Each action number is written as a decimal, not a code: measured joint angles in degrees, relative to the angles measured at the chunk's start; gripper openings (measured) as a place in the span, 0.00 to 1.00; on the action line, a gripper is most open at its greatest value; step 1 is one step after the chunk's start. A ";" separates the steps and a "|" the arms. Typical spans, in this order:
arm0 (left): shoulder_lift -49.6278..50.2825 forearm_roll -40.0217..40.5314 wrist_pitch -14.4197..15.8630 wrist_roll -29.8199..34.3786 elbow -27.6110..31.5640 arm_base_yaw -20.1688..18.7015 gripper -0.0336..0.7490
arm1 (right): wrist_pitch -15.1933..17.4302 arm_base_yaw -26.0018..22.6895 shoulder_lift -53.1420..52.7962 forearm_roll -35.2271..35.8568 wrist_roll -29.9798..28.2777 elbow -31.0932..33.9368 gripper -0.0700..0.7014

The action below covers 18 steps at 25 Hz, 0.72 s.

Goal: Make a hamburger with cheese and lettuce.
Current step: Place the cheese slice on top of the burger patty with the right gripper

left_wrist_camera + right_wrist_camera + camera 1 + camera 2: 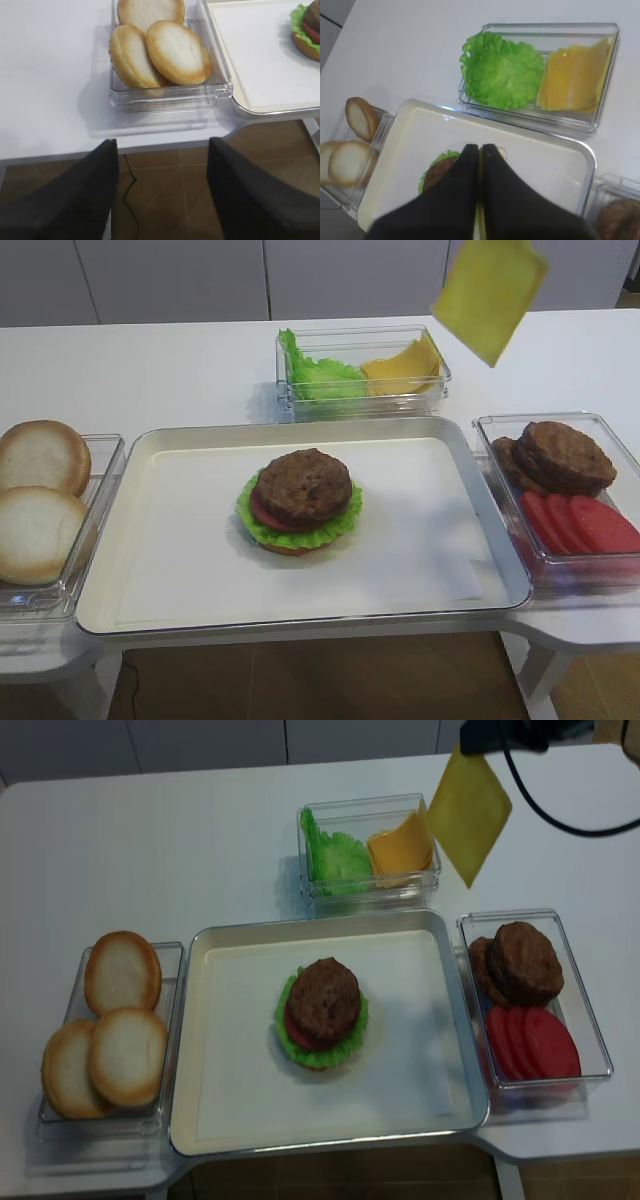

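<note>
right wrist: right jaws [480, 148] clamped on cheese [468, 813] edge, up beyond tray's back right corner.

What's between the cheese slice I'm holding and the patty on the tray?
Nothing visible. The cheese hangs from the right gripper above the table; the hamburger sits alone mid-tray, patty top bare.

The cheese [489, 298] is plain yellow, the hamburger [299, 502] stacks a tan bun, frilly green lettuce, red tomato and brown patty on a cream tray [180, 540], the bun halves [40, 495] are pale, the tomato slices [580, 523] are red, and the counter [150, 370] is white.
</note>
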 joint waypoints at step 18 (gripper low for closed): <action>0.00 0.00 0.00 0.00 0.00 0.00 0.58 | -0.88 17.18 -5.63 -0.39 -1.86 12.94 0.10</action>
